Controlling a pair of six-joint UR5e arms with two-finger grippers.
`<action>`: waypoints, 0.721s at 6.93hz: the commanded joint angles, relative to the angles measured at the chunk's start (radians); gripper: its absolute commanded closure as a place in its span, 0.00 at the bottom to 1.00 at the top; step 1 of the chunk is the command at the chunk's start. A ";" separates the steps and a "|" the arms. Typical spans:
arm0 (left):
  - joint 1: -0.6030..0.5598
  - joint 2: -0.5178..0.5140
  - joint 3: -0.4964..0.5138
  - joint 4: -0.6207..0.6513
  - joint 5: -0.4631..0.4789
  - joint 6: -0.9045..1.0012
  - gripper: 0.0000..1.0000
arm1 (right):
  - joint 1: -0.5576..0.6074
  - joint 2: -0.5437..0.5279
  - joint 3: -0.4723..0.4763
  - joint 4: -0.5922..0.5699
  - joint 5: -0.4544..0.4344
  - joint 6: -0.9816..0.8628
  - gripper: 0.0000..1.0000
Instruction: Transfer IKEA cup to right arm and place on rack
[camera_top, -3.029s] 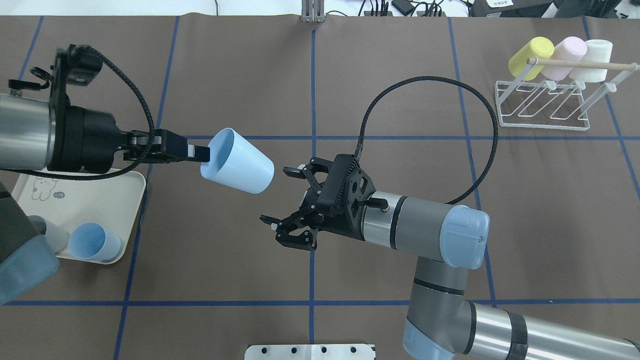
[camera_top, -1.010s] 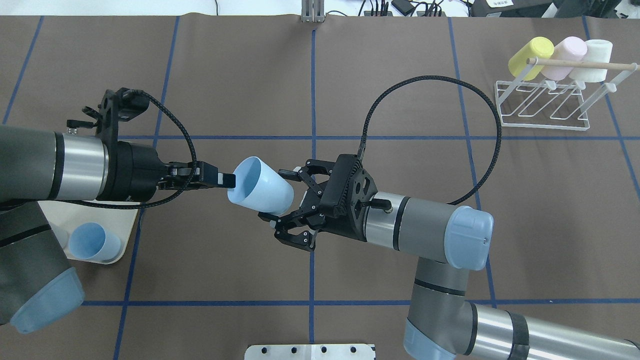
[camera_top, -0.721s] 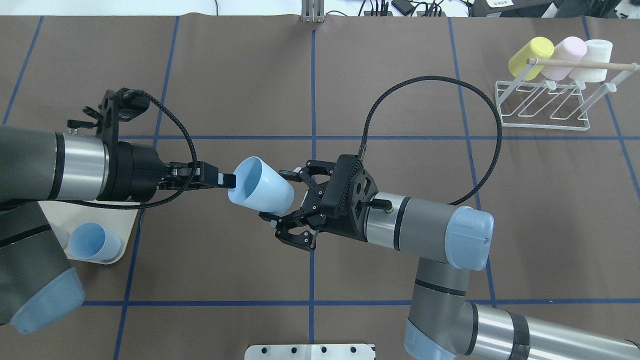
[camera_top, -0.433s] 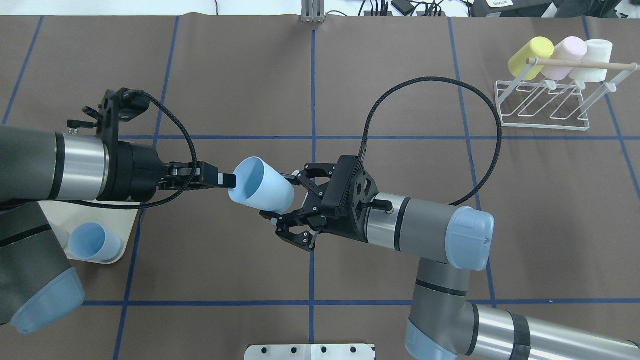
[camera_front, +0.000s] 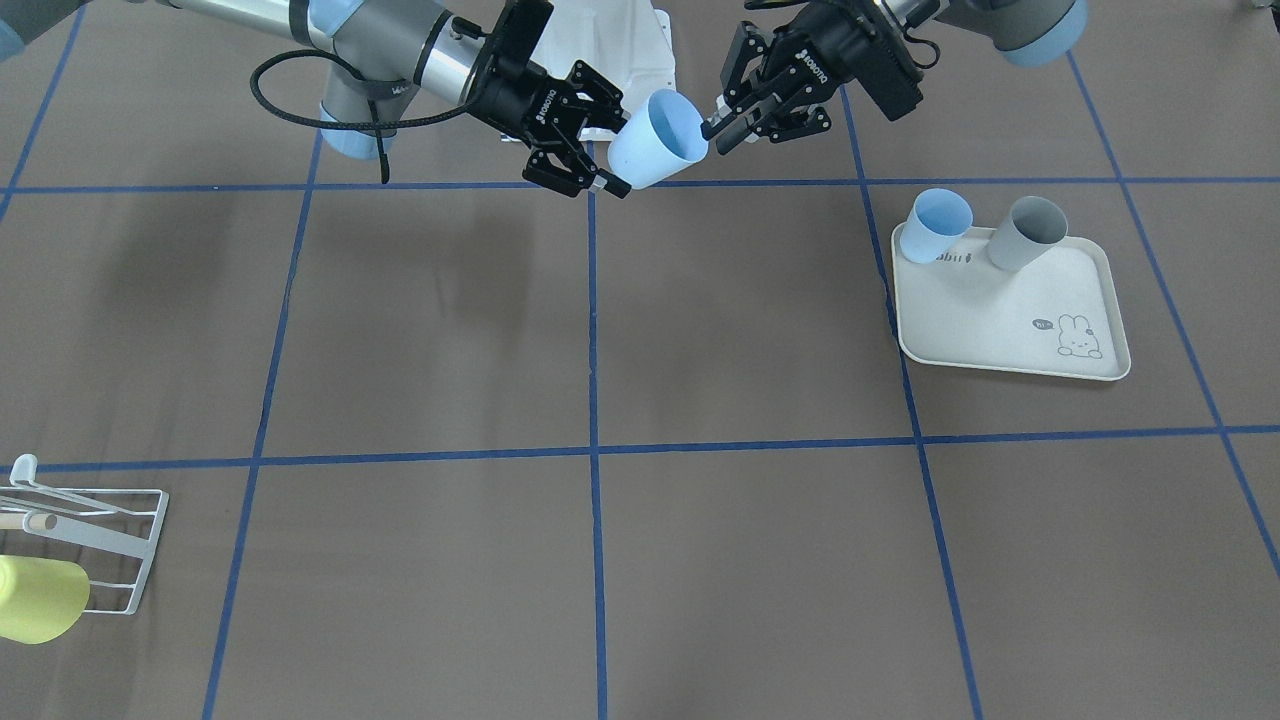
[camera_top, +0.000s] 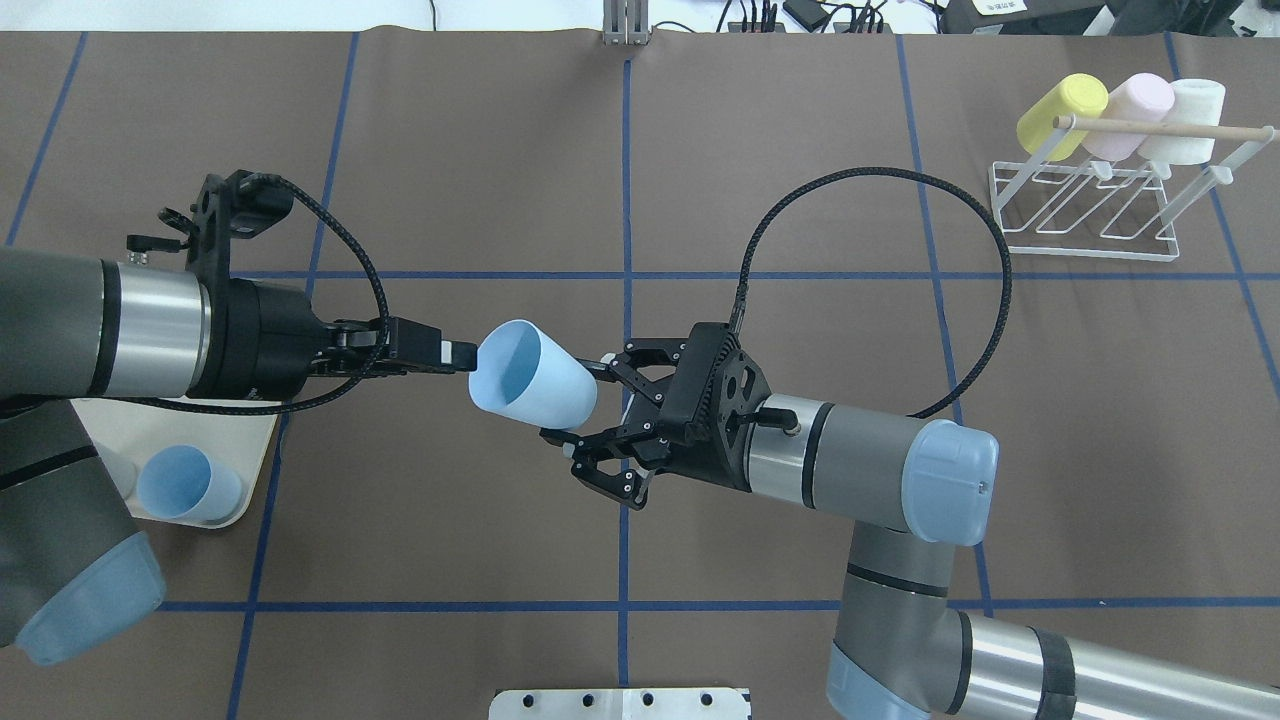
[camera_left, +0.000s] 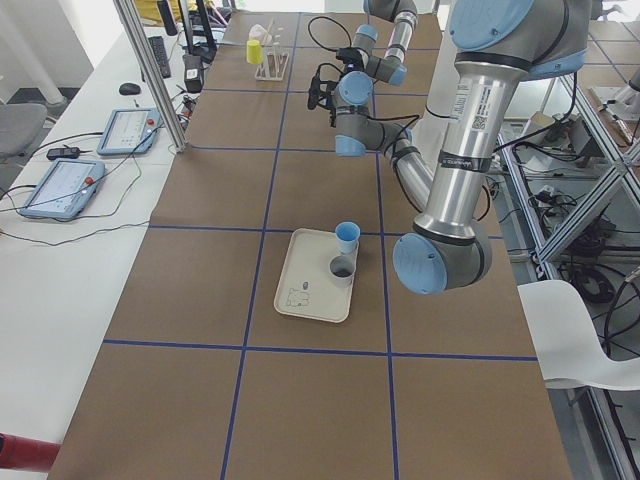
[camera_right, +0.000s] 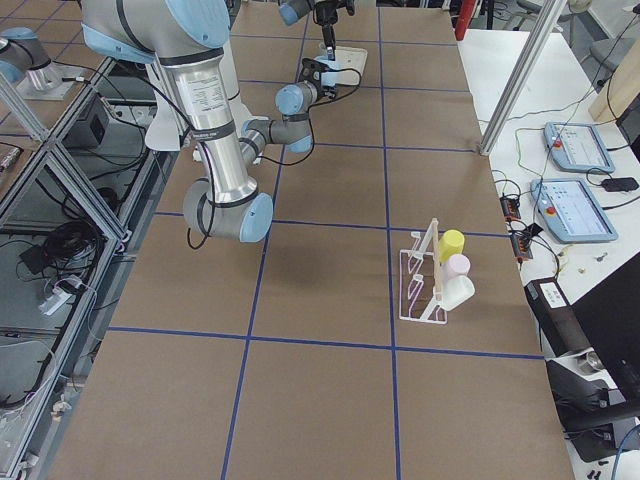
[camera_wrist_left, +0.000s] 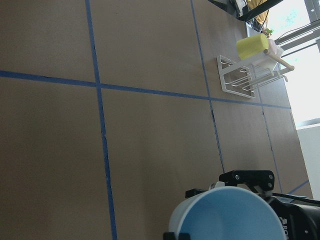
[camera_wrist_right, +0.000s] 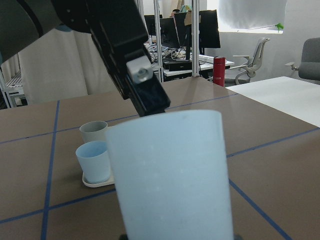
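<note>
Overhead exterior: right fingers (camera_top: 606, 367), half spread, clamp the base of the IKEA cup (camera_top: 540, 378), tilted above the bench (camera_top: 450, 560). Its rim meets the left fingers (camera_top: 455, 355); whether they pinch it is unclear. Well apart, far right, stands the rack (camera_top: 1085, 210).

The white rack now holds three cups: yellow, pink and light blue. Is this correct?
Not quite: the third on the white rack is a white cup, not light blue. The yellow cup and pink cup are there as you say. The overhead exterior view shows it.
</note>
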 joint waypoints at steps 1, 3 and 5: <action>-0.012 0.004 -0.005 0.003 0.002 0.000 0.00 | 0.000 -0.022 0.000 0.000 0.000 0.001 0.89; -0.063 0.046 -0.003 0.012 -0.003 0.021 0.00 | 0.010 -0.024 -0.001 -0.017 -0.002 0.001 1.00; -0.138 0.160 -0.030 0.119 -0.008 0.241 0.00 | 0.087 -0.026 0.070 -0.293 0.000 0.000 1.00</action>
